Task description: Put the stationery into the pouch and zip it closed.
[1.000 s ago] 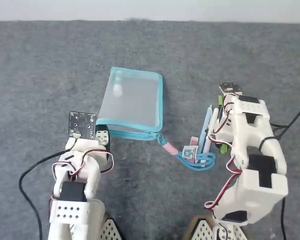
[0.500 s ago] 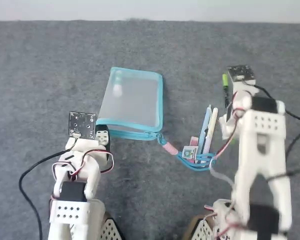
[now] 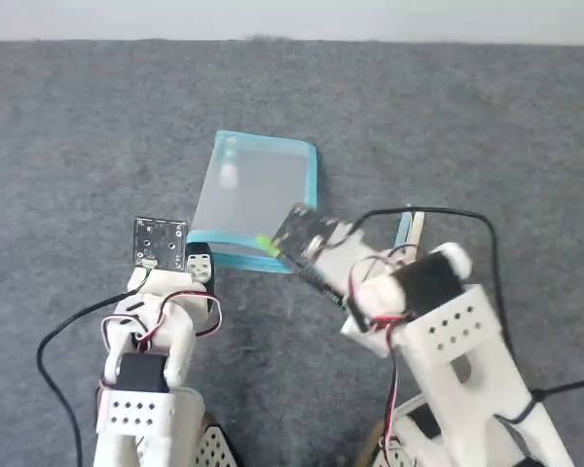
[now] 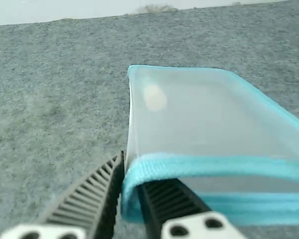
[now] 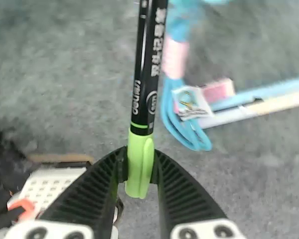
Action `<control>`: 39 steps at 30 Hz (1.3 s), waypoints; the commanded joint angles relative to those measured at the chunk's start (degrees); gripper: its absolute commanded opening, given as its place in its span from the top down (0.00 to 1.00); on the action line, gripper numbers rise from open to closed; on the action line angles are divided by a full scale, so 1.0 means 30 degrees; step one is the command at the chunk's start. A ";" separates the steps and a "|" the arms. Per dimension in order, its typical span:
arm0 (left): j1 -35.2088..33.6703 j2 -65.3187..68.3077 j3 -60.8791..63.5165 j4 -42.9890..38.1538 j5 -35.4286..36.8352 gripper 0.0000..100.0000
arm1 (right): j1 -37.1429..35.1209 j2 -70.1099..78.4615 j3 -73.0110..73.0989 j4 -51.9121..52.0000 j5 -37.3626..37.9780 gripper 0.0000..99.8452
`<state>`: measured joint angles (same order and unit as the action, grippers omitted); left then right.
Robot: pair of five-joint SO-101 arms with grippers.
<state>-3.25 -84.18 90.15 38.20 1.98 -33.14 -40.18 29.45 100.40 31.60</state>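
Gripping the green cap end of a black pen (image 5: 148,74), the right gripper (image 5: 139,164) has both fingers pressed against the cap, and the pen's barrel points out ahead of it. In the high view the pen's other green end (image 3: 266,243) sits at the near, zip edge of the pouch (image 3: 258,199). The left gripper (image 4: 129,174) is clamped on the near left corner of that edge, one finger on each side of the teal trim. The pouch is translucent and lies on the grey mat (image 3: 97,126) with its near edge held up, farther out than both arms. In the right wrist view, past the held pen, a pink tab (image 5: 173,55), a looped blue cord (image 5: 182,127), a small tag (image 5: 188,102), a pink eraser (image 5: 217,89), a blue pen (image 5: 269,89) and a cream pen (image 5: 269,104) lie on the mat, outside the pouch.
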 commanded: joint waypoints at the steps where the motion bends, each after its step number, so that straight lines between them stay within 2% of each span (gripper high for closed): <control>1: -0.0029 -0.0234 -0.0454 -0.0733 0.0234 0.99 | -0.0952 0.0571 0.0117 0.0806 0.0410 0.99; 5: -0.0029 -0.0234 -0.0454 -0.0733 0.0264 0.99 | -0.0923 0.2359 0.0029 0.0777 0.0176 0.99; 14: -0.0029 -0.0234 -0.0454 -0.0703 0.0264 0.99 | -0.0923 0.6403 -0.4718 0.0454 -0.4073 0.99; 20: 0.0059 -0.0234 -0.0454 -0.0703 0.0234 0.99 | -0.0894 0.8571 -0.7179 0.0454 -0.4366 0.99; 29: 0.2256 -0.0293 -0.0278 -0.0088 -0.0674 0.99 | 0.1158 1.1414 -1.1311 0.0190 -0.6330 0.99; 39: 0.3018 -0.0293 -0.0249 -0.0088 -0.0703 0.99 | 0.1216 1.4110 -1.4593 0.0278 -0.8527 0.99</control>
<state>5.45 -84.18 90.15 38.20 0.75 -30.95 2.29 -9.67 100.40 7.60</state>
